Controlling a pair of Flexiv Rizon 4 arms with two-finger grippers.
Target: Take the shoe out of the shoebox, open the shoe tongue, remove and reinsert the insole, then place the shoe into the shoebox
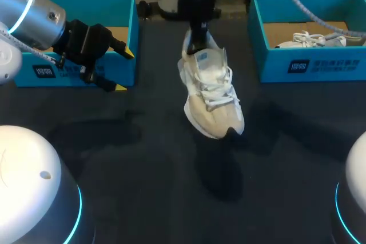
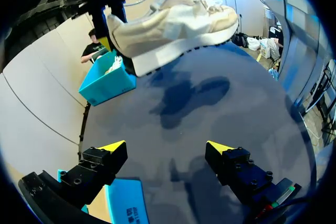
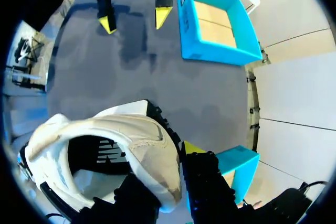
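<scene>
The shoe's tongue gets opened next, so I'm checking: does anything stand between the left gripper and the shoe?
Nothing visible does. The shoe hangs above the table, held at its heel by the right gripper. The left gripper stands open by the left shoebox, with only bare table between it and the shoe.

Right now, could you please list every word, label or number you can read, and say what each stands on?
Nothing reads clearly enough to quote.
left shoebox: dark label with white marks on its front wall, too blurred.
right shoebox: a like label with white characters beside it, too blurred.
shoe: blue patch on the tongue and a white mark inside, too small or partly hidden.
</scene>
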